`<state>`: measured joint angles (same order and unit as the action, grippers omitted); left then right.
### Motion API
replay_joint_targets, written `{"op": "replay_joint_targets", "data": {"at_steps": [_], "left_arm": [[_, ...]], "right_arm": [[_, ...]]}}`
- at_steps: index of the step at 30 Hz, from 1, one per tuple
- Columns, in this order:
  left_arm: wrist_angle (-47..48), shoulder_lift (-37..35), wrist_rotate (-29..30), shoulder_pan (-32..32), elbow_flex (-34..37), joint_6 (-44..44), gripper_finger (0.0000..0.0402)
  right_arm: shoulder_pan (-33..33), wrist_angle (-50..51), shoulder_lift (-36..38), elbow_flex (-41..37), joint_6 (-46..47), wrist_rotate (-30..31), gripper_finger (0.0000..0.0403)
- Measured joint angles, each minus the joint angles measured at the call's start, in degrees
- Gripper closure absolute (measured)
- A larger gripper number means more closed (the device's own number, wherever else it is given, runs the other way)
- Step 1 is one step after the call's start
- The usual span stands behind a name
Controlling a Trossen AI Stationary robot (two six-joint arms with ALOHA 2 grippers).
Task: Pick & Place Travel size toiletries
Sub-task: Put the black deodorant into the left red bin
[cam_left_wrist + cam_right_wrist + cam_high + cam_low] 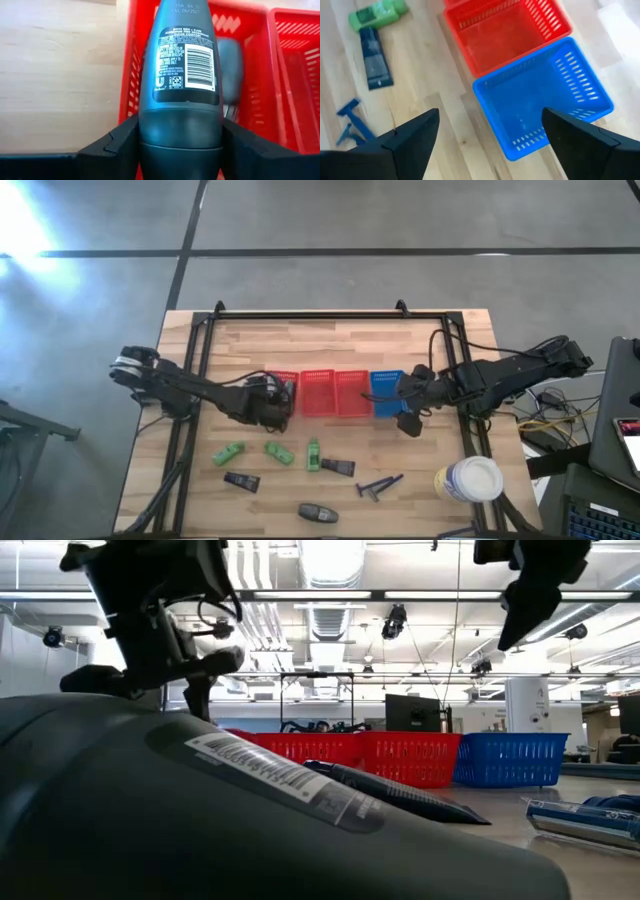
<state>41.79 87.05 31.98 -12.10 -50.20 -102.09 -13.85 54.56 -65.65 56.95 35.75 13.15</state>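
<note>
The left gripper (180,150) jaws clamp a grey deodorant (182,75) lengthwise over the leftmost red basket (131,75), cap toward the wrist; another lies inside. The right gripper (490,135) jaws gape above the blue basket (580,85).

— Where do the baskets (338,393) sit?
— In a row across the middle of the table (250,340), side by side and touching.

— And the end effectors?
— The left end effector (272,404) is at the row's left end, holding a rounded container (182,75) above the leftmost basket (135,75). The right end effector (408,420) hangs by the rightmost basket (540,100).

— What lies nearer the front edge?
— Packets (229,451), tubes (338,467) and razors (380,485), scattered. Another rounded container (318,512) lies at the front edge, and a jar (468,480) stands near the front right corner.
</note>
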Motion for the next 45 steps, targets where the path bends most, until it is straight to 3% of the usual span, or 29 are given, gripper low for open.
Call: {"op": "replay_joint_targets", "data": {"at_steps": [6,14,16,18,22,25,32,38,45], "left_arm": [[-0.88,0.0,1.38,0.13,0.79,0.26,0.013],[-0.66,-0.36,1.69,-0.89,-3.79,9.01,0.0124],[-1.19,-0.66,2.23,-2.34,-6.51,15.89,0.0123],[-4.85,-0.84,2.78,-4.52,-9.02,28.06,0.0123],[-18.9,-0.4,-3.95,-11.22,-12.13,56.67,0.0122],[-20.26,1.33,-8.7,-14.56,-14.07,59.2,0.0122],[-20.28,10.0,-16.92,-19.56,-19.75,69.09,0.0122],[-18.61,23.7,-24.26,-21.82,-31.97,80.35,0.0122],[-6.78,33.89,-27.0,-22.88,-45.84,79.1,0.0122]], "right_arm": [[0.68,-0.28,0.0,0.13,0.58,0.12,0.0041],[0.64,-0.34,0.0,0.13,1.97,0.06,0.0055],[0.62,-0.32,0.0,0.13,2.58,0.04,0.0058],[0.61,-0.32,0.0,0.13,2.82,-0.01,0.006],[0.61,-0.29,0.0,0.11,2.18,-0.28,0.0054],[0.61,-0.15,0.0,0.09,0.93,-1.45,0.0045],[0.6,0.81,0.0,0.07,-0.21,-3.12,0.0039],[0.5,2.74,0.0,0.04,-0.07,-4.47,0.0039],[0.5,3.86,0.0,0.04,-0.06,-4.64,0.0039]]}}
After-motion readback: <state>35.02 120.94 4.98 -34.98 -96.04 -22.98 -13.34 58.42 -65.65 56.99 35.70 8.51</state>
